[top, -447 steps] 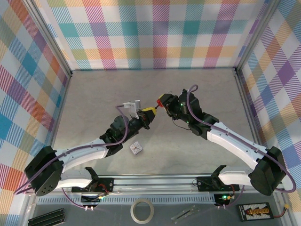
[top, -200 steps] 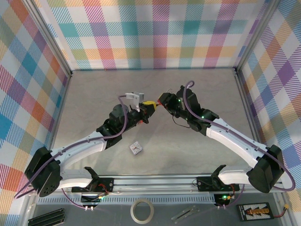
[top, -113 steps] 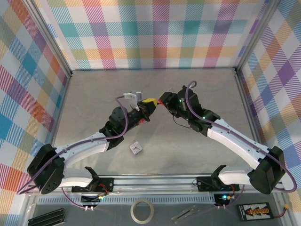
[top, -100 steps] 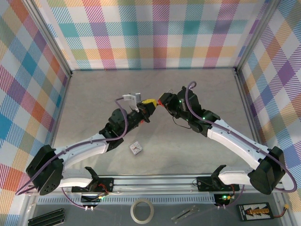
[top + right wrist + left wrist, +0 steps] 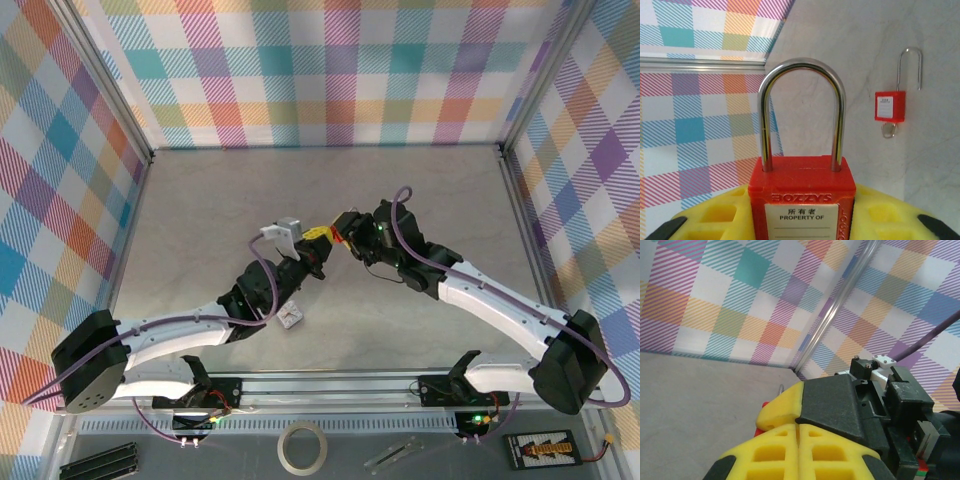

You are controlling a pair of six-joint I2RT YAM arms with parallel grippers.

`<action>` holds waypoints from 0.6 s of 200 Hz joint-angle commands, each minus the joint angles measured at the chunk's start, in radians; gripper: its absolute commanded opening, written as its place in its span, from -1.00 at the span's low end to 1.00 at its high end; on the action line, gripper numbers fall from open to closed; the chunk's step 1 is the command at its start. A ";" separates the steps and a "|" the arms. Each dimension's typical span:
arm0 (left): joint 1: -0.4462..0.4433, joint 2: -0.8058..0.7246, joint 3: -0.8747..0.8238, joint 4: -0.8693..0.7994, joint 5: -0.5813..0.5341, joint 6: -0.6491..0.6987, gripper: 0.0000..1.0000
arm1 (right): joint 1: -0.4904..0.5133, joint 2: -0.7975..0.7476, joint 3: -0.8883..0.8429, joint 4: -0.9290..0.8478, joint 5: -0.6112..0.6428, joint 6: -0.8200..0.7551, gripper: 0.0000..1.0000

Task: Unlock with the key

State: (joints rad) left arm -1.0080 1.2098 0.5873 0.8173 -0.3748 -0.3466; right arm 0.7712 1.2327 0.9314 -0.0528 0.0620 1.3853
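Our right gripper (image 5: 802,222) clamps the likely rigid, slick red plastic padlock (image 5: 802,192) by its body; left gripper (image 5: 798,440) pinched together.

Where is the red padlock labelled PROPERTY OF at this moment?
The red padlock sits between the yellow fingers of the right pincer in the right wrist view, held over the middle of the table beside the left pincer.
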 commanded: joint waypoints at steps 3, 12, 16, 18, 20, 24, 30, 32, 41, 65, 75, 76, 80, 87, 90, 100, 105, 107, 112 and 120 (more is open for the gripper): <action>-0.050 -0.016 -0.014 0.144 0.005 0.011 -1.00 | 0.033 -0.023 -0.029 0.120 -0.108 0.077 -0.62; -0.058 -0.016 -0.022 0.145 -0.005 0.014 -1.00 | 0.030 -0.025 -0.035 0.130 -0.108 0.086 -0.63; -0.061 -0.016 -0.026 0.144 -0.011 0.016 -1.00 | 0.028 -0.027 -0.036 0.131 -0.108 0.089 -0.63; -0.062 -0.016 -0.027 0.144 -0.013 0.015 -1.00 | 0.027 -0.027 -0.036 0.134 -0.108 0.089 -0.63; -0.063 -0.016 -0.029 0.144 -0.014 0.017 -1.00 | 0.027 -0.027 -0.036 0.135 -0.108 0.089 -0.63; -0.065 -0.016 -0.032 0.142 -0.018 0.016 -1.00 | 0.026 -0.027 -0.034 0.133 -0.109 0.090 -0.63; -0.067 -0.015 -0.036 0.142 -0.024 0.014 -1.00 | 0.025 -0.027 -0.032 0.135 -0.111 0.090 -0.63; -0.068 -0.013 -0.039 0.142 -0.025 0.014 -1.00 | 0.025 -0.027 -0.031 0.136 -0.111 0.089 -0.63; -0.072 -0.012 -0.049 0.148 -0.030 0.012 -1.00 | 0.025 -0.028 -0.032 0.139 -0.108 0.093 -0.63; -0.084 -0.013 -0.071 0.155 -0.043 0.005 -1.00 | 0.019 -0.032 -0.037 0.146 -0.105 0.097 -0.63; -0.089 -0.016 -0.078 0.153 -0.049 0.001 -1.00 | 0.018 -0.033 -0.037 0.146 -0.104 0.094 -0.63; -0.090 -0.017 -0.079 0.153 -0.050 0.001 -1.00 | 0.018 -0.033 -0.035 0.146 -0.103 0.094 -0.63; -0.092 -0.020 -0.081 0.148 -0.053 0.000 -1.00 | 0.017 -0.034 -0.035 0.143 -0.102 0.093 -0.63; -0.095 -0.023 -0.088 0.142 -0.060 -0.002 -1.00 | 0.016 -0.036 -0.035 0.142 -0.100 0.091 -0.63; -0.095 -0.026 -0.092 0.141 -0.062 -0.005 -1.00 | 0.016 -0.036 -0.036 0.143 -0.099 0.090 -0.63; -0.095 -0.033 -0.101 0.142 -0.062 -0.010 -1.00 | 0.014 -0.038 -0.034 0.143 -0.100 0.087 -0.63; -0.095 -0.036 -0.105 0.137 -0.065 -0.012 -1.00 | 0.014 -0.037 -0.035 0.143 -0.101 0.088 -0.63; -0.095 -0.037 -0.105 0.134 -0.065 -0.013 -1.00 | 0.014 -0.036 -0.035 0.143 -0.100 0.089 -0.63; -0.096 -0.040 -0.107 0.129 -0.065 -0.015 -1.00 | 0.013 -0.037 -0.036 0.145 -0.101 0.090 -0.63; -0.098 -0.042 -0.111 0.127 -0.064 -0.019 -1.00 | 0.013 -0.036 -0.038 0.146 -0.102 0.092 -0.63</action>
State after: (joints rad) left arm -1.0721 1.1835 0.4942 0.9230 -0.4896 -0.3309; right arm 0.7727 1.2217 0.8936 -0.0166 -0.0017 1.4563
